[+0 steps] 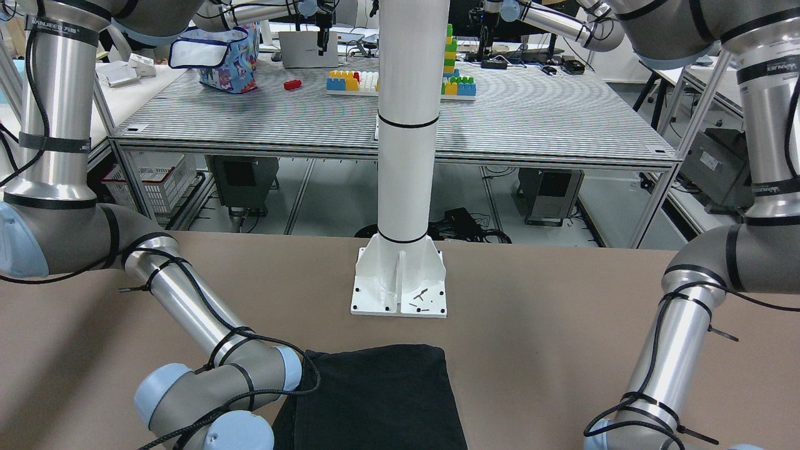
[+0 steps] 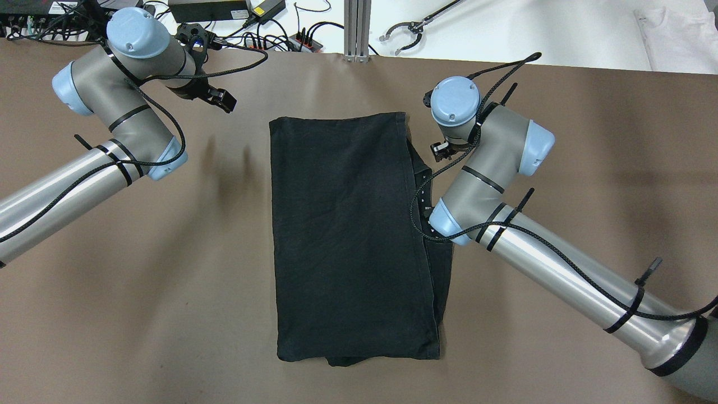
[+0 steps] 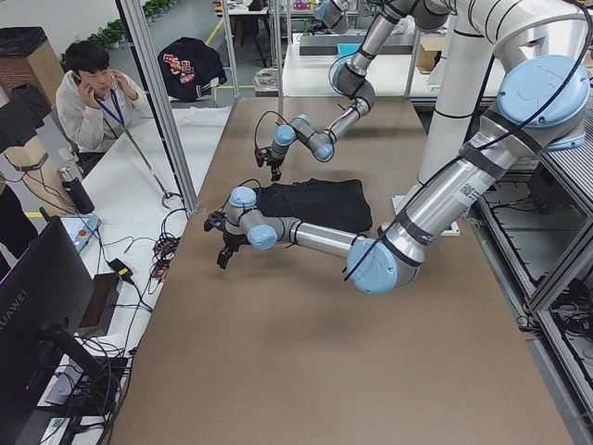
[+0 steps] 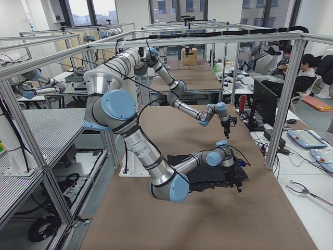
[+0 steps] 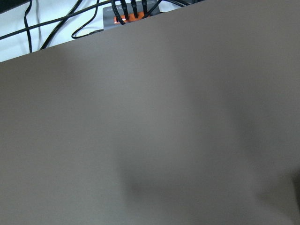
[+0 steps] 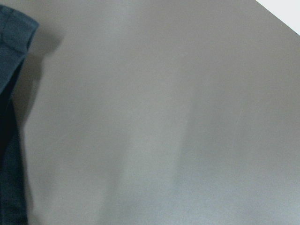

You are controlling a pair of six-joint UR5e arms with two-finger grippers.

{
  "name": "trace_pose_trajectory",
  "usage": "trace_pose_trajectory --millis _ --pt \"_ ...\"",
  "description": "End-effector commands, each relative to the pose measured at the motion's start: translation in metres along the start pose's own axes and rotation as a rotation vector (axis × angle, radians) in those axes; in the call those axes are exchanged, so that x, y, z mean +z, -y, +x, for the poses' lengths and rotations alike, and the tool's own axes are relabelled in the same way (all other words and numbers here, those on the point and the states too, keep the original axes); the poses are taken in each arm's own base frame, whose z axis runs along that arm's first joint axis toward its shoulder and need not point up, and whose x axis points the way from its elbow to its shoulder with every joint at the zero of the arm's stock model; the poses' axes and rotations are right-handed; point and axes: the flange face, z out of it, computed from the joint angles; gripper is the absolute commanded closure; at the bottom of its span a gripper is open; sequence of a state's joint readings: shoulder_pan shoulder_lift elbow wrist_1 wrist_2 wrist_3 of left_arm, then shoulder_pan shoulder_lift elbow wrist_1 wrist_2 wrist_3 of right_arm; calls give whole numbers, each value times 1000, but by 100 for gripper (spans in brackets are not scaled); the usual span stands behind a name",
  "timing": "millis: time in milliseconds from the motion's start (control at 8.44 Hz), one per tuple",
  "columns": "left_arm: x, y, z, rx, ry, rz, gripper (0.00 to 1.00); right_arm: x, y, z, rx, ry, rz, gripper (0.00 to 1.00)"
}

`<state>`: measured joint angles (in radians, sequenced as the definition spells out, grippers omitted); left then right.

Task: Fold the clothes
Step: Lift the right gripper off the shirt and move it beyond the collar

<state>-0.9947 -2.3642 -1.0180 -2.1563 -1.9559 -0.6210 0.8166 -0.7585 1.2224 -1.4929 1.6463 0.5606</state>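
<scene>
- Cloth (image 2: pixel 353 235) lies flat on the table (image 2: pixel 140 292), doubled lengthwise. An under layer peeks out along its right edge, so one fold looks done.
- Left pincer (image 2: pixel 222 101) hangs well off the cloth's far-left corner, probably parked clear. Released or clenched: cannot tell.
- Right pincer (image 2: pixel 443 150) hovers just beside the cloth's right edge with no fabric visibly in it. Its state: cannot tell.

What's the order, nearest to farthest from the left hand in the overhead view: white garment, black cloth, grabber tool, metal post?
1. black cloth, right of the left hand
2. metal post, top middle
3. grabber tool, right of post
4. white garment, top-right corner
</scene>
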Motion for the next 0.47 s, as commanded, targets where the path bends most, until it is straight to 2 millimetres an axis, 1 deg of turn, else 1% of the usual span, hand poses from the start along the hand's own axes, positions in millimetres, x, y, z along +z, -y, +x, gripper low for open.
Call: trace_pose_trajectory --millis 0,119,237,356 --pt "-4 -41 54 -140 -75 -2 0 -55 -16 7 143 143 47 6" --pt "-17 -61 77 -198 -122 1 0 -68 -37 19 153 164 73 6" --pt "-19 -98 114 -252 -168 -25 0 -73 -56 30 151 172 84 6" --pt "-21 -120 141 -314 -197 -46 0 -78 -62 32 150 180 93 6"
